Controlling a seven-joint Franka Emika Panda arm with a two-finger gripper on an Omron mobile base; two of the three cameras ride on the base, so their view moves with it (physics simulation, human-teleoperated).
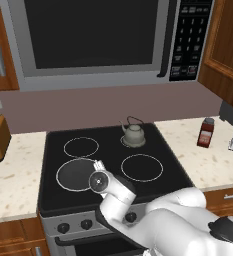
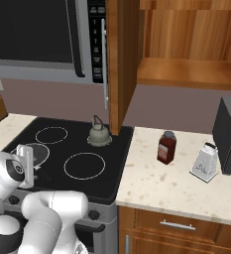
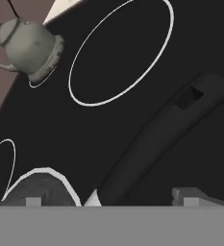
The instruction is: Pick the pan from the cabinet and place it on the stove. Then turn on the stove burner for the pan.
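Pan [image 1: 76, 174] already sitting on the near-left burner [image 1: 62, 186]; gripper [image 3: 108, 202] spread wide, holding nothing. Lift clear of the handle [image 3: 156, 139] without nudging, then go for the matching knob [image 1: 63, 228].

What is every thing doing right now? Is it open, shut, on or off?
Pan: flat on the front left burner, handle free.
Gripper: jaws open, over the pan handle.
Kettle: upright on a back burner.
Cabinet: door open.
Microwave: door shut.
Jar: upright, lid on.
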